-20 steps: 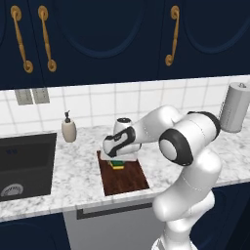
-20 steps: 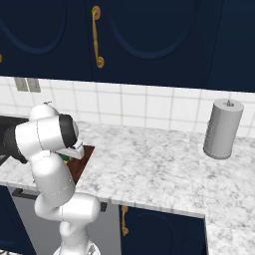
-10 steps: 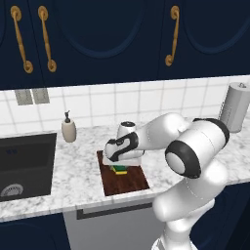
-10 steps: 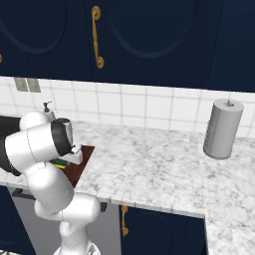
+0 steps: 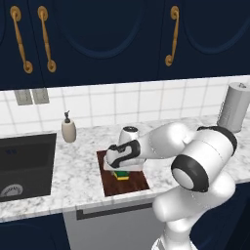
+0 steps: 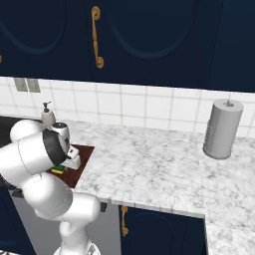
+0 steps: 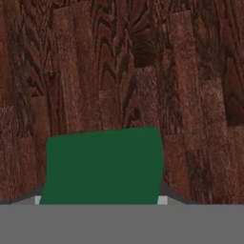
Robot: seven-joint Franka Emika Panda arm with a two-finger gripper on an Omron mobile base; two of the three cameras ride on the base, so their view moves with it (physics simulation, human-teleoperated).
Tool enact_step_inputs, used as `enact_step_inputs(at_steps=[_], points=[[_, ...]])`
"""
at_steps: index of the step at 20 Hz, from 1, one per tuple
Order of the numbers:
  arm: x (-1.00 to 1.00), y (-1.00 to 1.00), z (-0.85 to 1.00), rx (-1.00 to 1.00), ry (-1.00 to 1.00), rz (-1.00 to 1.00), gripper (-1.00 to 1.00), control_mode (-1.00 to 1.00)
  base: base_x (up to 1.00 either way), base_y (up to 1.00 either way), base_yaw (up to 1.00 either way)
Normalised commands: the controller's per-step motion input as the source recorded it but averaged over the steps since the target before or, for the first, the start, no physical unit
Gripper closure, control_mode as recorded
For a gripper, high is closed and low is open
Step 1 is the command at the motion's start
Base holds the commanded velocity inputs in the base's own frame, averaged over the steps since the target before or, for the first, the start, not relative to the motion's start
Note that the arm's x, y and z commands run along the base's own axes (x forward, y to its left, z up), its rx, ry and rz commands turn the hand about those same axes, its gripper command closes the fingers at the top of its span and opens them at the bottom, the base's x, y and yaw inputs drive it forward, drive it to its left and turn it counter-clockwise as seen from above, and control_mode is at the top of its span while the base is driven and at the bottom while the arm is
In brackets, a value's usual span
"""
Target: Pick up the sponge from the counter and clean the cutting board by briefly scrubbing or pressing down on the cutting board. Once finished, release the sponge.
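Right now the gripper (image 5: 121, 169) is closed on the sponge (image 5: 120, 175), which sits pressed on the cutting board (image 5: 133, 182) — green top up, yellow base down against the dark wood. From the hand camera the sponge (image 7: 102, 167) covers the lower middle, with the board's grain (image 7: 124, 66) spread out beyond it. The board lies on the marble bench (image 5: 78, 176), between the sink (image 5: 24, 163) to one side and the paper towel roll (image 5: 236, 106) well apart on the other.

The step in hand looks like the scrub itself. To do it well, the arm should keep the sponge flat and press straight down, then make short strokes that stay inside the board's edges — the sponge seems to sit about the board's middle, so strokes close around there are safer. Pressure should be firm but even, lest the thin board slide on the bench. Letting go of the sponge comes only after the scrubbing.
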Motion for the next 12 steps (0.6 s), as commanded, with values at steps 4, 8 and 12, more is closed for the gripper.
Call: enact_step_inputs(at_steps=[4,8,12], points=[[-1.0,-0.2,-0.73,0.0,0.0,0.0,1.0,-1.0,0.0,0.0,0.0],[-1.0,-0.26,-0.68,0.0,0.0,0.0,1.0,-1.0,0.0,0.0,0.0],[-1.0,-0.35,-0.69,0.0,0.0,0.0,1.0,-1.0,0.0,0.0,0.0]])
